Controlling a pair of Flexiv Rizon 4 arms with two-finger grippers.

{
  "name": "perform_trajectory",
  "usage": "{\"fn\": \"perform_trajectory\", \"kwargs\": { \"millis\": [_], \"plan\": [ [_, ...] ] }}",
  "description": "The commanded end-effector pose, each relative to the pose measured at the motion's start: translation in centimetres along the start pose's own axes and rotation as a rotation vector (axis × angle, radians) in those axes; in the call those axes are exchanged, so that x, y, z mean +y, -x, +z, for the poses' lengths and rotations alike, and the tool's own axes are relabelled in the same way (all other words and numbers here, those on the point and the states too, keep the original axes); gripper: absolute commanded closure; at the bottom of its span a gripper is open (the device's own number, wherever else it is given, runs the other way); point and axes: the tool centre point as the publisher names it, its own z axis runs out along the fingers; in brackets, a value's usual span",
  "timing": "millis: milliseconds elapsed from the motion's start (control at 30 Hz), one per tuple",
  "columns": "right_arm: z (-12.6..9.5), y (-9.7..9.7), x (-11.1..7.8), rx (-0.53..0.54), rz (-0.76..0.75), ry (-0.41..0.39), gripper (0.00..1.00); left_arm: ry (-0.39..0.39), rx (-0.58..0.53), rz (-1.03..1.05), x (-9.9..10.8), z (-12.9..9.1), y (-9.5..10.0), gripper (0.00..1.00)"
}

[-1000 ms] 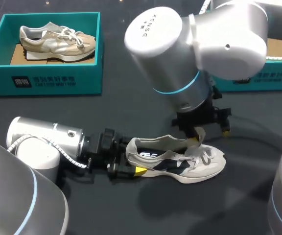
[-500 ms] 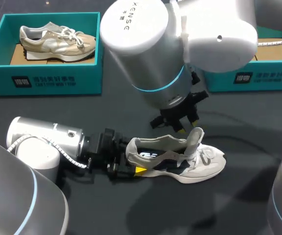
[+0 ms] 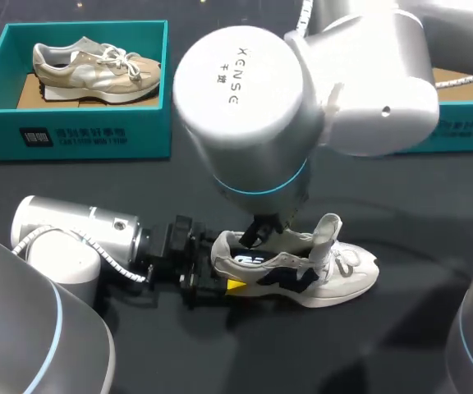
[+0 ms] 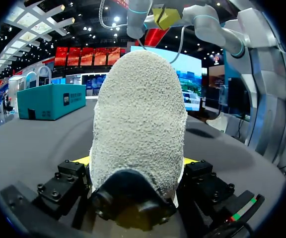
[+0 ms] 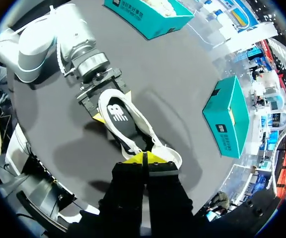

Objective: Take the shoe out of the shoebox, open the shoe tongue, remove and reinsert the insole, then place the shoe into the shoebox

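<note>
Left hand [image 3: 216, 269] clamps one shoe [image 3: 302, 275] by the heel, right hand [image 5: 144, 158] pinched empty above it; second shoe [image 3: 97, 70] fills left box [image 3: 80, 131], right box [image 3: 458, 131] partly hidden.

R arm [image 3: 245, 98] has swung over from the toe end of the shoe [image 3: 339, 275] toward its heel end. 1 s ago the R gripper [image 3: 257, 231] hung right over the laces, at the tongue [image 3: 328, 230]. 0.5 s ago it was behind the shoe's mid, clear of it. Now it's well above the shoe's opening near the heel collar, mostly hidden under the wrist. Tongue was already up beside the gripper; it still stands upright & free. The arm's big wrist housing has come across w/ it, covering the mid desk [image 3: 384, 345] behind the shoe
</note>
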Motion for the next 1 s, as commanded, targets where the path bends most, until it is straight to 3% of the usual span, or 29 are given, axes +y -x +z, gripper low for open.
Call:
{"fn": "perform_trajectory", "kwargs": {
  "millis": [33,167,300,700,833,1000],
  "plan": [
    [1.1,0.4,0.3,0.042,-0.081,0.039,1.00,0.002,-0.002,0.001,0.2,0.2,0.2,1.00],
    [2.7,-1.2,3.1,0.109,-0.278,0.072,1.00,0.002,-0.002,0.001,0.2,0.2,0.2,1.00],
    [3.4,-2.6,3.9,0.167,-0.399,0.083,1.00,0.002,-0.002,0.001,0.2,0.2,0.2,1.00],
    [3.4,-2.7,3.8,0.174,-0.412,0.060,1.00,0.002,-0.002,0.001,0.2,0.2,0.2,1.00],
    [6.0,-3.6,4.8,0.187,-0.472,0.078,1.00,0.002,-0.002,0.001,0.2,0.2,0.2,1.00],
    [8.0,-4.2,4.7,0.200,-0.504,0.098,1.00,0.002,-0.002,0.001,0.2,0.2,0.2,1.00]
  ]
}}
